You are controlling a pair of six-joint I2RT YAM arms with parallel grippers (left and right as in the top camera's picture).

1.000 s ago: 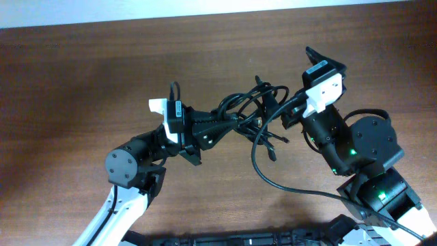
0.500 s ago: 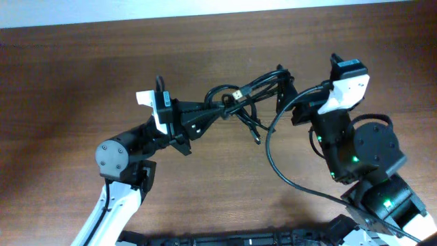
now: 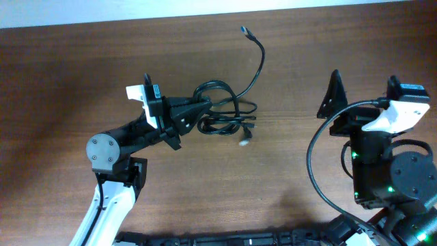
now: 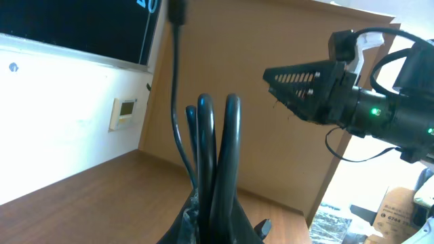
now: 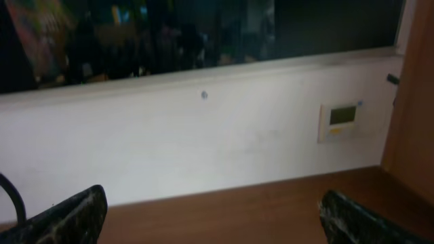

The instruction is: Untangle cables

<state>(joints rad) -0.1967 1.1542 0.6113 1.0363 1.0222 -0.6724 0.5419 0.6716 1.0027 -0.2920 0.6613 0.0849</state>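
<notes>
Left gripper (image 3: 203, 109) pinched shut on looped black cables (image 3: 225, 113), near centre of wooden table (image 3: 75, 68). Right gripper (image 5: 211, 210) spread wide, holding nothing, well apart at right side. Bundle in loops just beyond left fingertips. One loose strand (image 3: 259, 61) curving toward far edge, ending in small plug (image 3: 244, 29). Pale connector (image 3: 244, 143) just below bundle.

We see the cables (image 3: 225, 116) as thin black cords bunched in loose loops near the middle of the bench (image 3: 75, 75), with one side pinched in the left tool (image 3: 203, 109). One strand curves toward the far edge and ends in a small plug (image 3: 244, 30). A pale connector (image 3: 244, 142) sits just beside the loops. In the left wrist view, the loops stand upright.
</notes>
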